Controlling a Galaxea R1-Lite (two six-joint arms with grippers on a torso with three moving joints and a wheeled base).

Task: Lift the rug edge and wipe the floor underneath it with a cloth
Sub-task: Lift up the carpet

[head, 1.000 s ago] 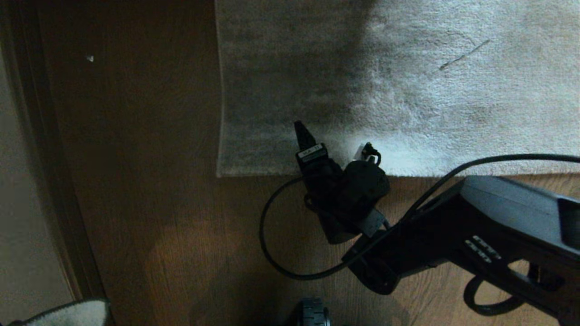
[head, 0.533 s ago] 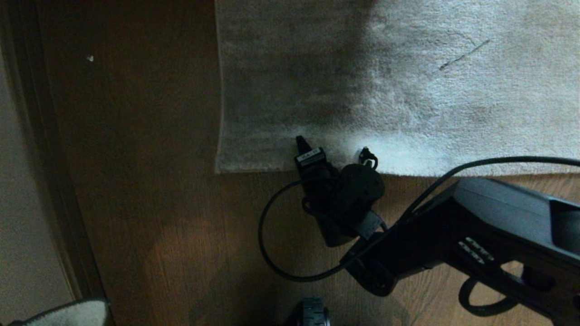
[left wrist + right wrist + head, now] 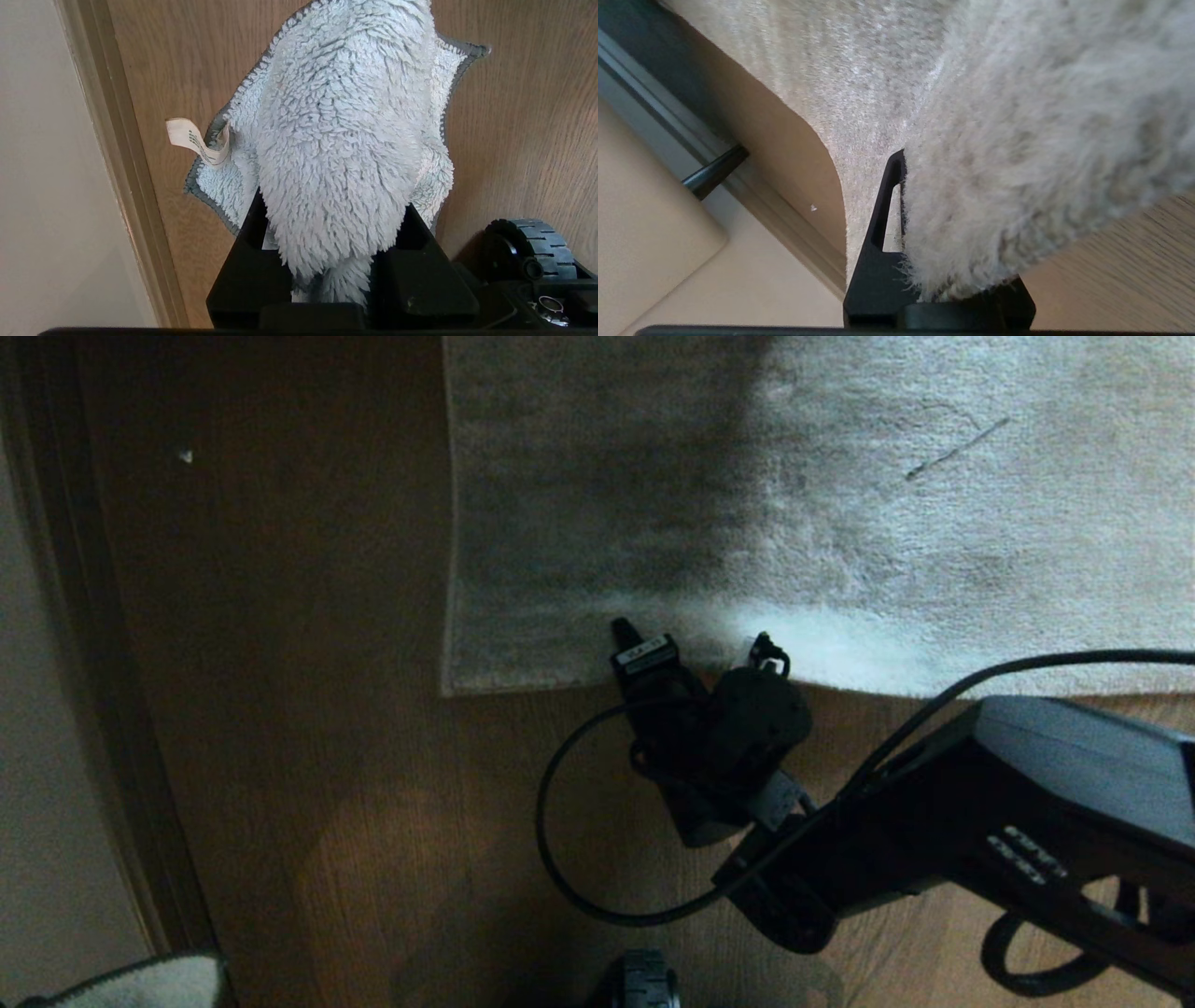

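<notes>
Rug edge (image 3: 560, 677) lay along the floor (image 3: 308, 728) in the head view, its near-left corner left of the right tool (image 3: 695, 649), which sat at the near border. A strip of cloth (image 3: 159, 985) showed at the near-left.

In the left wrist view the left tool (image 3: 334, 219) pinched the fluffy cloth (image 3: 336, 140), which hung above the floor (image 3: 523, 130) beside a skirting board (image 3: 112, 140).

In the right wrist view the right tool (image 3: 952, 261) was pressed together on the rug edge (image 3: 994, 210), pile bunched between its fingers (image 3: 882, 233).
</notes>
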